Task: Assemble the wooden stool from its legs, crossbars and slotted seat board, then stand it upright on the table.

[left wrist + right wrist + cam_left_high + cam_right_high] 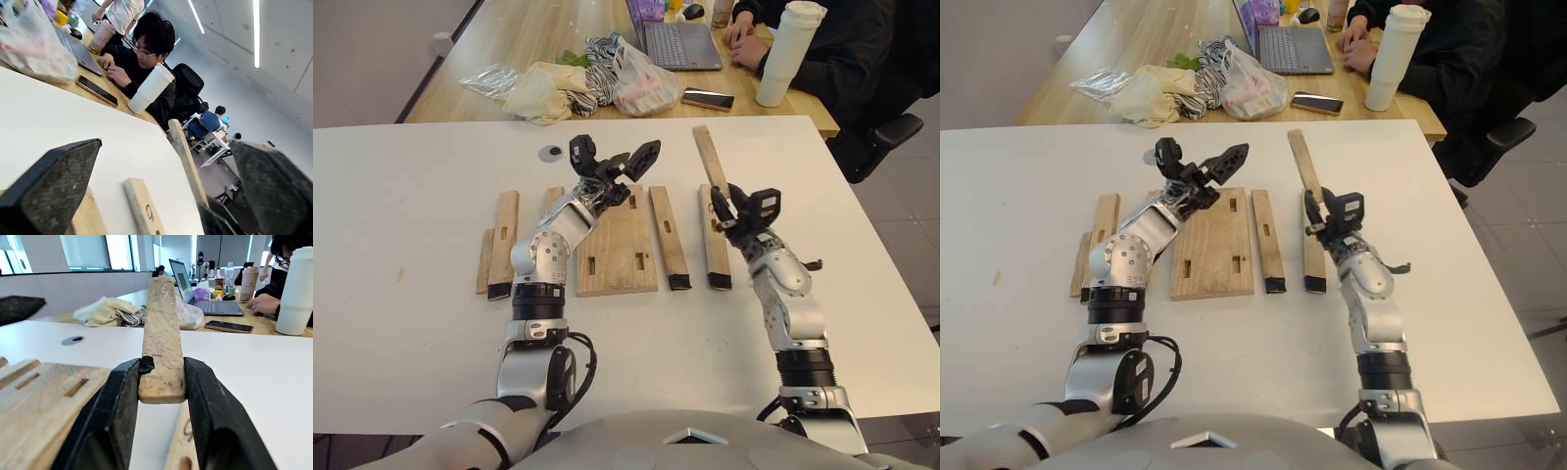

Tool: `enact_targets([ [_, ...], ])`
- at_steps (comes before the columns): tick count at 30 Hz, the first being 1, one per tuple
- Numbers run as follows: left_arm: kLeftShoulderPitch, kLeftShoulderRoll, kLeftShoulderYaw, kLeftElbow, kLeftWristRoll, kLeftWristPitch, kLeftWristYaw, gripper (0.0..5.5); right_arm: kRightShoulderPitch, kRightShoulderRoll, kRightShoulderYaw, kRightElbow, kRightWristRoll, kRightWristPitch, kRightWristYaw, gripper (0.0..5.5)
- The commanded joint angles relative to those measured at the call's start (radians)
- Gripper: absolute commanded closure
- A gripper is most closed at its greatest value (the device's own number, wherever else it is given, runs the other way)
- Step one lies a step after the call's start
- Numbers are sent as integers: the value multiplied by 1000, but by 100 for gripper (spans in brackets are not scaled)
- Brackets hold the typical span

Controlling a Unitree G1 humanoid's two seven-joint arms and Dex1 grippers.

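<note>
White table (pixel 411 196): parts all loose, nothing joined. Left gripper (pixel 614 157) released over seat board (pixel 622 259); right gripper (pixel 729 206) clamping one crossbar (pixel 709 152).

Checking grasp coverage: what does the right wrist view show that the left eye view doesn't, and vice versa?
Right wrist view: close-up of the grasp, with the right gripper pressed against both sides of the strip's near end.
Left eye view: the whole layout, with the left gripper open above the board's far edge, pieces left of the board and legs right of it.
Both: board, strip, laptop, cup, phone.
</note>
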Motion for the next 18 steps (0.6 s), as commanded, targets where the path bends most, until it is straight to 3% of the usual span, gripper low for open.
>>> enact_targets([
  [1, -31, -42, 48, 10, -82, 95, 84, 68, -19, 27, 94, -74, -19, 2, 41, 419],
  [6, -42, -66, 75, 22, -107, 110, 140, 68, 6, 7, 169, -135, -18, 29, 88, 419],
  [18, -97, -93, 132, -17, -216, 115, 215, 243, -29, 14, 187, -108, -31, 44, 76, 419],
])
